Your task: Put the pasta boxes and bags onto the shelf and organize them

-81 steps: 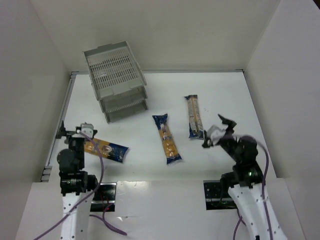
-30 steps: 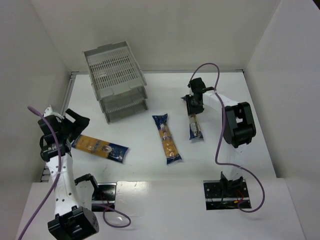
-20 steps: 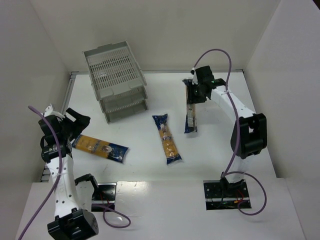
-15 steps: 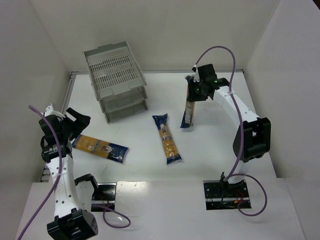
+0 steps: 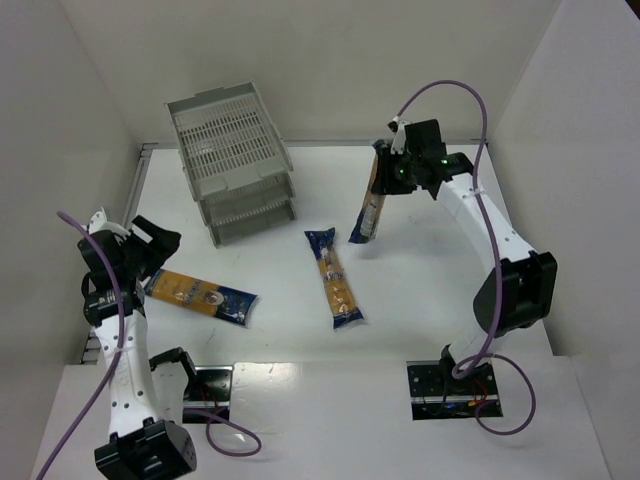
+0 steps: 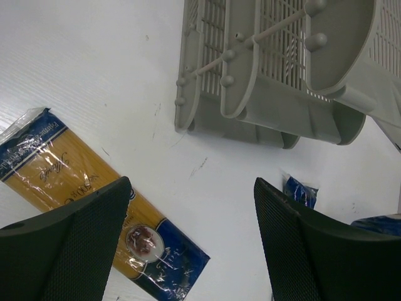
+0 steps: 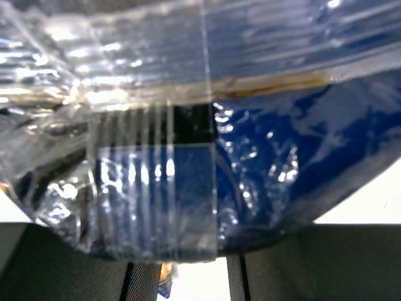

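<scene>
Nearest, the left pincer is standing wide and empty beside one packet lying on the worktop, and a second packet is lying in the middle, well apart. Farther back, the right pincer is clamping the third packet by its upper end, so it is dangling clear of the worktop: the carrying step, I judge. The next move is asking for a swing left to the shelf and a turn of the packet to flat, because the tray openings are looking low; nothing is lying between them.
</scene>
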